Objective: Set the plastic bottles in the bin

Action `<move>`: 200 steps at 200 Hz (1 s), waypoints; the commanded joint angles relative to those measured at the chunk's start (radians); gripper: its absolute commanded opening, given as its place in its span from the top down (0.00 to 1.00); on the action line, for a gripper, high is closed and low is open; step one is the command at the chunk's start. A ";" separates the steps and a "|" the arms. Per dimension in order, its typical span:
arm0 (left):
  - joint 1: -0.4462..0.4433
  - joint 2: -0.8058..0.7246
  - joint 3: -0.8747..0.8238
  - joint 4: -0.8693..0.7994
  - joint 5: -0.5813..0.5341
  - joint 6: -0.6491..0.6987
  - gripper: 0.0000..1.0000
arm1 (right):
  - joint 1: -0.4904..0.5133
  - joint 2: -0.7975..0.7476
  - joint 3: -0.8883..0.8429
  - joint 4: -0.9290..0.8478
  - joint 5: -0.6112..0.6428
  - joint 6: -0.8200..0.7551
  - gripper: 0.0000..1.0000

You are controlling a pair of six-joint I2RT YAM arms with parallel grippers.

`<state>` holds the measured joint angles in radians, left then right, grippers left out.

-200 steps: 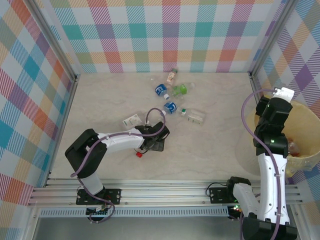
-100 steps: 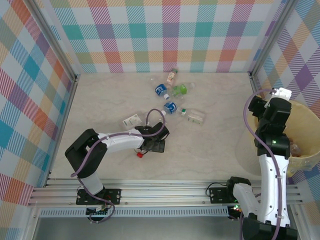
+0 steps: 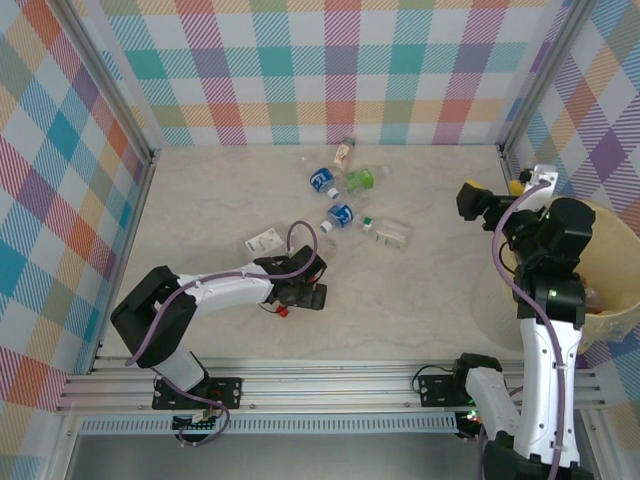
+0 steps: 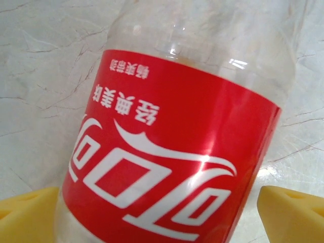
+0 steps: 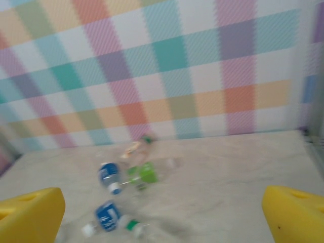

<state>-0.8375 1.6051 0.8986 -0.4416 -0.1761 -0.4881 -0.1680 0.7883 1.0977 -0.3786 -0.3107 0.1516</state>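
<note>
top: bin (image 3: 612, 250) at table's right edge, cut off at the view's edge, partly behind right arm, one bottle (image 3: 590, 297) dimly seen inside; plastic bottles (image 3: 345, 190) loose mid-table | left wrist: left gripper (image 4: 161, 212) jaws apart astride red-label bottle (image 4: 172, 147), cap cut off | right wrist: right gripper (image 5: 162, 217) jaws wide apart, empty; table bottles blurred

Bright and even, lit softly from overhead, with faint shadows on the surface (image 3: 420, 290). Sharp in the top view. Smeared by motion at the right wrist, softening the bottles (image 5: 142, 174) and plaid wall (image 5: 152, 66). Small white glints on the red-labelled bottle (image 4: 172, 147).
</note>
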 commanded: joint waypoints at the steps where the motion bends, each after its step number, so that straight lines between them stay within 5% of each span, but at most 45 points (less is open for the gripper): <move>1: 0.012 -0.014 -0.012 0.001 -0.001 0.035 0.05 | 0.023 0.027 0.021 0.073 -0.219 0.062 0.00; 73: 0.012 0.034 0.002 0.025 0.005 0.034 0.22 | 0.241 0.096 -0.015 0.154 -0.114 0.138 0.00; 119: 0.012 0.067 0.007 0.038 0.015 0.031 0.34 | 0.418 0.219 -0.003 0.158 0.080 0.164 0.00; 149: 0.012 0.091 0.014 0.052 0.025 0.030 0.41 | 0.466 0.305 0.052 0.078 0.203 0.180 0.00; 200: 0.013 0.092 0.026 0.084 0.058 0.038 0.59 | 0.490 0.422 0.093 0.009 0.202 0.277 0.00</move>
<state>-0.8349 1.6684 0.9211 -0.3500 -0.1627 -0.4549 0.3107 1.1805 1.1603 -0.3347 -0.1352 0.3618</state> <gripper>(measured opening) 0.610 0.996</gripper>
